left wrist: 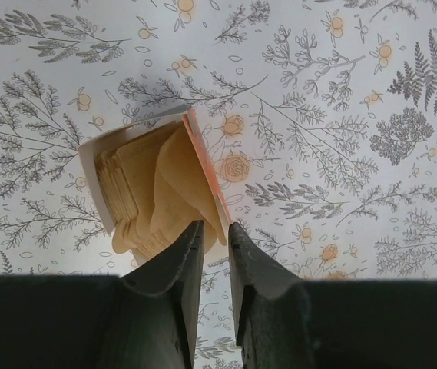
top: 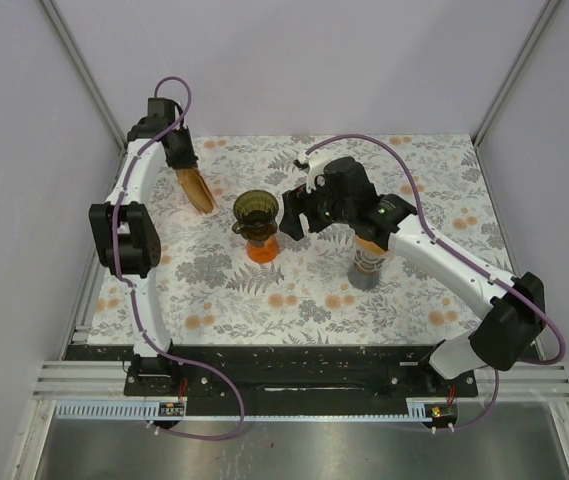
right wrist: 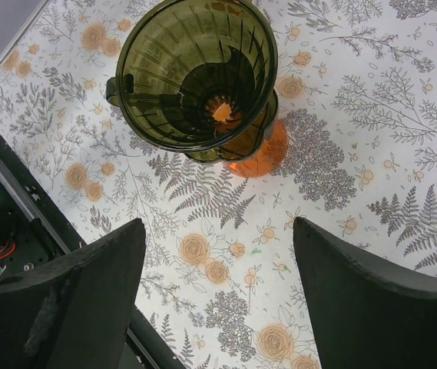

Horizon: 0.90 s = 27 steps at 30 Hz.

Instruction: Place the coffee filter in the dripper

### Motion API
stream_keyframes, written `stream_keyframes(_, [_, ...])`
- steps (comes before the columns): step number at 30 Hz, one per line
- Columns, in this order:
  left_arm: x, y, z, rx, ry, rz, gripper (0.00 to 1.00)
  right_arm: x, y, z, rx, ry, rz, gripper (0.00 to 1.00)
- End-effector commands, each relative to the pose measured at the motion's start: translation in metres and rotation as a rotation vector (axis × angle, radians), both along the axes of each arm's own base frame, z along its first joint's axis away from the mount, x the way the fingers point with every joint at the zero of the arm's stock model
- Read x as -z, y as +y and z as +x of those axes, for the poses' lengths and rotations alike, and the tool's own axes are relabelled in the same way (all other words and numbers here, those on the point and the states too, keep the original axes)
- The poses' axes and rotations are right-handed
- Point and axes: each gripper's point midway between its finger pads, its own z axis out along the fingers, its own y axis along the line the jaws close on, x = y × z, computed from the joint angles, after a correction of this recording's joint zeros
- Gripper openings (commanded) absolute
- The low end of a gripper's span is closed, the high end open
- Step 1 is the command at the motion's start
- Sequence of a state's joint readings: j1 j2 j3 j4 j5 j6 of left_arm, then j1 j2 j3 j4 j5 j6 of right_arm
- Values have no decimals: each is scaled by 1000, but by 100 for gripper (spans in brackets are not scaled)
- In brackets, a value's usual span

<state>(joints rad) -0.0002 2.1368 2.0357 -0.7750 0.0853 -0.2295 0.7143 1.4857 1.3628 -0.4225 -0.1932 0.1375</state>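
Brown paper filters (left wrist: pixel 157 192) are addressed by the left gripper (left wrist: pixel 213 231) for pickup, fingers nearly together, grip unconfirmed; the right gripper (right wrist: pixel 218 231) is held wide apart near the dripper (right wrist: pixel 164 77), likely to steady it.

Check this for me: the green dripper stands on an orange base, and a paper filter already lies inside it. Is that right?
Not quite. The dripper does stand on the orange base, but it is empty: the right wrist view looks straight down into it and shows nothing inside.
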Motion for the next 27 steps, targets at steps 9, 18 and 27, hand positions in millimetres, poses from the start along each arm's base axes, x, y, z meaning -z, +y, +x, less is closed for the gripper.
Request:
stream_keyframes(9, [-5,27,5,-113,-59,-12,27,-33,-1,2,-15,-101,55,85])
stream_keyframes(18, [0,17,9,-88,-54,-61,26,-34,-4,2,-13,-114,48,85])
stream_keyframes(27, [-7,7,12,-25,-72,-58,26,-31,-1,3,-21,-105,47,85])
